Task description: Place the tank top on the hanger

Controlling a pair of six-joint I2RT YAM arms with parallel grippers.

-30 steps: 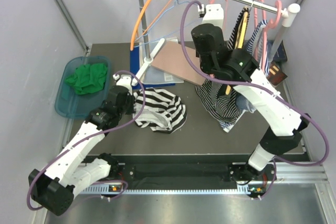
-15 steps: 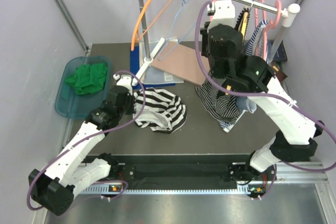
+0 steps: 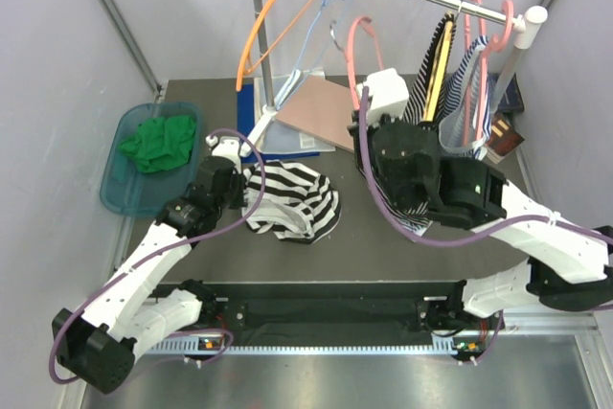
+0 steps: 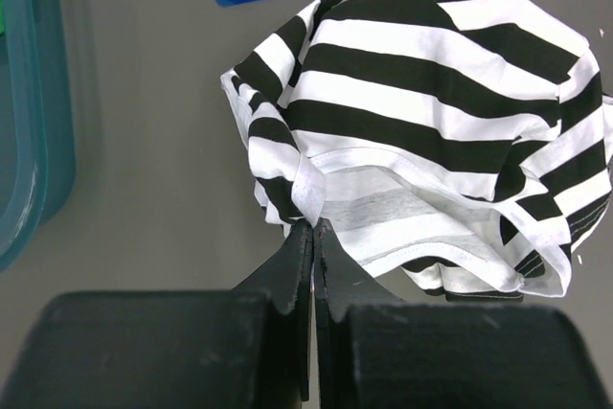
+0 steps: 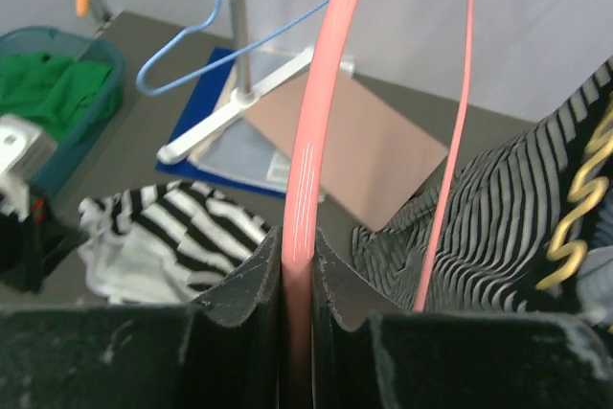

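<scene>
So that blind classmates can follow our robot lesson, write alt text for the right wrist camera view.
The right gripper is shut on the salmon-pink hanger, which rises up between its jaws. Beyond, the crumpled striped tank top lies at lower left, a dark narrow-striped garment on a yellow hanger at right, and a light-blue wire hanger at upper left.

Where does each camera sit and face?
Top: above and behind, looking down on the grey table; left arm and right arm show.
Left wrist: looks down past the left hand pinching the black-and-white striped tank top.
Right wrist: looks past the right hand gripping the salmon-pink plastic hanger.
All three show the tank top.
</scene>
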